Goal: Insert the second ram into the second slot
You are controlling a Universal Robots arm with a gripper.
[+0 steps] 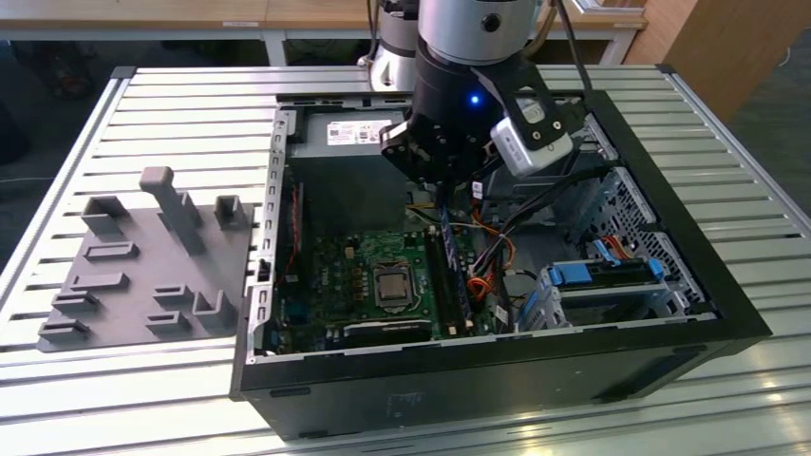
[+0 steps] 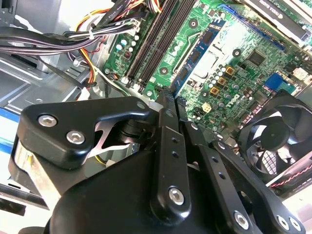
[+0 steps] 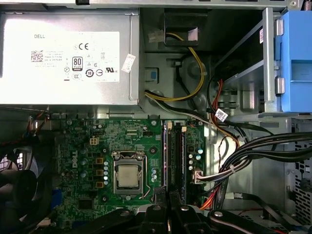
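While upright along the slots [image 2: 158,41], second ram [image 2: 195,58], one end inside the hand [image 2: 173,97].

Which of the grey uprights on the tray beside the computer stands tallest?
The slim post in the exterior view, standing between two shorter blocks on the grey tray; it rises well above every other upright.
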